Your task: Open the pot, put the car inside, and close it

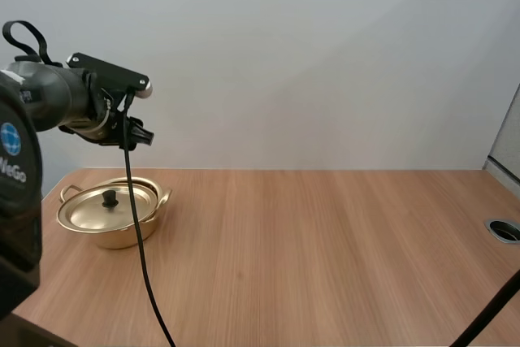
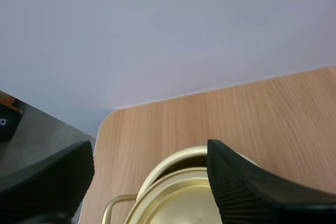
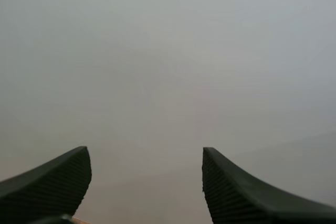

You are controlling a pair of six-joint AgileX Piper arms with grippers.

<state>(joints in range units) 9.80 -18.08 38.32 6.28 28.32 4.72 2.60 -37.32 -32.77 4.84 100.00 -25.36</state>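
Observation:
A gold pot (image 1: 122, 232) stands at the table's left end, its gold lid (image 1: 106, 209) with a black knob (image 1: 109, 197) lying on it. The pot's far rim shows just beyond the lid. My left gripper (image 1: 136, 134) hangs in the air above the pot's far side. In the left wrist view its two fingers stand wide apart, open on nothing, over the pot (image 2: 173, 162) and the lid (image 2: 178, 198). My right gripper (image 3: 144, 187) is open too, with nothing between its fingers and a plain grey wall behind them.
The wooden table (image 1: 325, 241) stretches to the right of the pot. A round metal cable hole (image 1: 505, 229) sits at its far right edge. A pale wall rises behind the table. The table's left edge (image 2: 100, 145) runs close to the pot.

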